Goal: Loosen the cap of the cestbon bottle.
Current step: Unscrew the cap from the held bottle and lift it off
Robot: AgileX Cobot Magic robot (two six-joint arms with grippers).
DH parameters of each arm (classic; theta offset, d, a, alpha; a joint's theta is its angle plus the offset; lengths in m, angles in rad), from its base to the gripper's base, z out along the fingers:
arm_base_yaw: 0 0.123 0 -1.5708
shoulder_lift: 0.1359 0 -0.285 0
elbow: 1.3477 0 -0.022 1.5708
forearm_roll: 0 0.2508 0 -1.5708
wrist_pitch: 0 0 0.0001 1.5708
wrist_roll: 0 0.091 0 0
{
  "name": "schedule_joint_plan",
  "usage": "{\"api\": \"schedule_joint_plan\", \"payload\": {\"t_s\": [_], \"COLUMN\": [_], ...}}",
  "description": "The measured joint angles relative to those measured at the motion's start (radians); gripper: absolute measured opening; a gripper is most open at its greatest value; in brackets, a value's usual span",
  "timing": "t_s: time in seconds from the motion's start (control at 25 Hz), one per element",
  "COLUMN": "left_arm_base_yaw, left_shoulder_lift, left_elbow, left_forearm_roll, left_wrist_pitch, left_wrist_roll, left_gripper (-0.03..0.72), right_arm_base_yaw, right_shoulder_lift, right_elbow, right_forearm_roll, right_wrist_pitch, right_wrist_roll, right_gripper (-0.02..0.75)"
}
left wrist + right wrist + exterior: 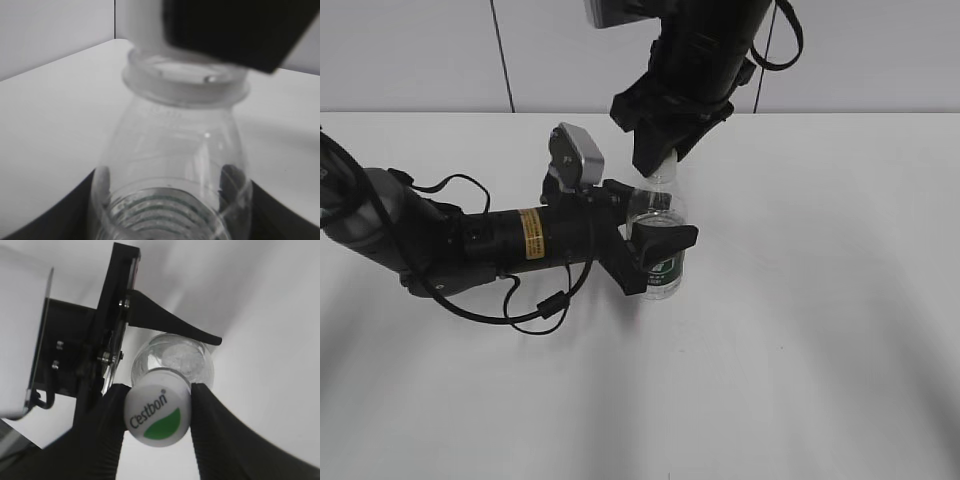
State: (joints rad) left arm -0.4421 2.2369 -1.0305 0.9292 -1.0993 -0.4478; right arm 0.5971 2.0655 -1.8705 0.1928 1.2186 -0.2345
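Right wrist view: right gripper [157, 412] pinches the cap [156, 414] between its fingers; below it, left gripper [655, 250] clamps the upright cestbon bottle [658, 235] on the counter [820, 330].

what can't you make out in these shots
- Exterior view: the cap is hidden behind the right gripper, so the grip on it cannot be checked there.
- Exterior view: the bottle label print is too small and partly covered by the left gripper.
- Left wrist view: the cap is blurred and cut off by the top edge and a dark finger.
- Right wrist view: the cap covers the neck threads, so how loose it is cannot be told.
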Motion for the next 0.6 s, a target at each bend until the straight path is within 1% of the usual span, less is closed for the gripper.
{"api": "schedule_joint_plan", "payload": {"t_s": [0.12, 0.28, 0.6], "left_arm_base_yaw": [0.0, 0.0, 0.0], "left_shoulder_lift": [0.0, 0.0, 0.0], "left_elbow": [0.0, 0.0, 0.0], "left_forearm_roll": [0.001, 0.002, 0.003], "left_wrist_pitch": [0.0, 0.0, 0.0], "left_wrist_roll": [0.0, 0.0, 0.001], "left_gripper": [0.405, 0.405, 0.405], "right_arm_base_yaw": [0.0, 0.0, 0.0], "right_shoulder_lift": [-0.001, -0.002, -0.002], "right_elbow": [0.0, -0.001, -0.001], "right_forearm_roll": [0.0, 0.001, 0.001], "right_wrist_pitch": [0.0, 0.001, 0.002], "right_wrist_roll": [-0.177, -0.36, -0.61], "right_gripper": [0.31, 0.309, 0.309]}}
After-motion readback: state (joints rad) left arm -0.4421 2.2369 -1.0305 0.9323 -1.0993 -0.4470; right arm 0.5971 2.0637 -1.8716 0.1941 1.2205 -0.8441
